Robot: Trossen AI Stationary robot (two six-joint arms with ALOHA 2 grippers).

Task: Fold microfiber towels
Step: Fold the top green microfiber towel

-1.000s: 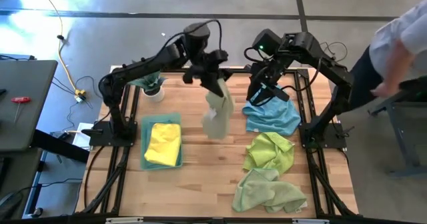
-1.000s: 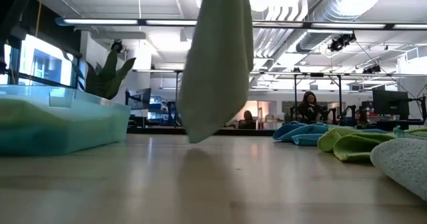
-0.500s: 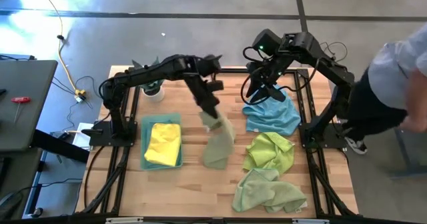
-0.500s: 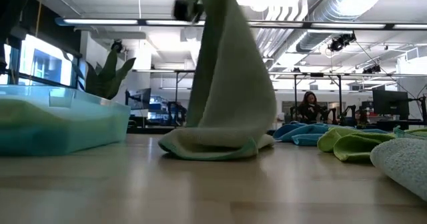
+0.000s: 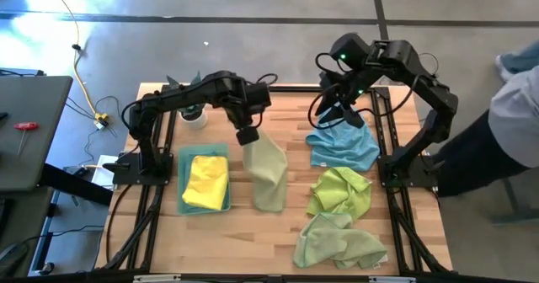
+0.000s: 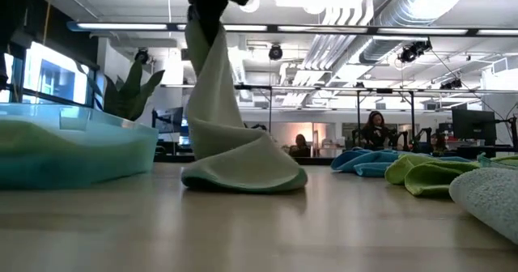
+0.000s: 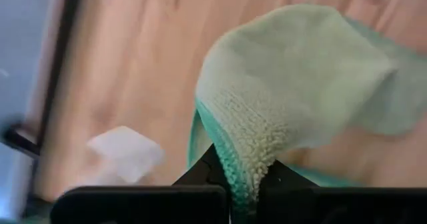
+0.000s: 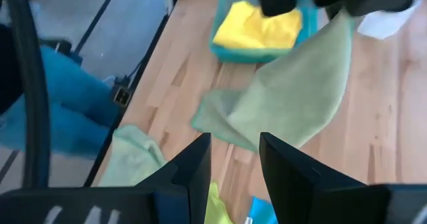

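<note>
A pale green microfiber towel point(image 5: 268, 175) stands near the table's middle. Its upper end is in my left gripper point(image 5: 247, 136), which is shut on it and points down. In the low view the towel point(image 6: 222, 118) drops from the gripper to the wood. My right gripper point(image 5: 345, 108) hovers open over a sky blue towel point(image 5: 344, 150) at the far right and touches nothing. In the right wrist view nothing is between its fingers point(image 8: 233, 164). My left gripper pinches the towel's upper end point(image 7: 244, 174), along its teal-hemmed edge, between its two fingers from above. One layer or several, I cannot tell. The towel slopes down slack from the fingers, and its lower part point(image 6: 243, 175) lies spread on the table toward the near edge.
A teal tray point(image 5: 187, 190) at the left holds a folded bright yellow towel point(image 5: 206, 180). Two crumpled green towels point(image 5: 339, 190) point(image 5: 337, 242) lie at the near right. A potted plant point(image 5: 192, 110) stands at the far left. A person point(image 5: 505, 123) is beside the table's right edge.
My left gripper has come down and gone toward the near and left edges, turning from level to pointing down. The pale green towel hung clear of the table before. Now its lower end has landed and spread on the wood, while its upper end stays in the fingers.
</note>
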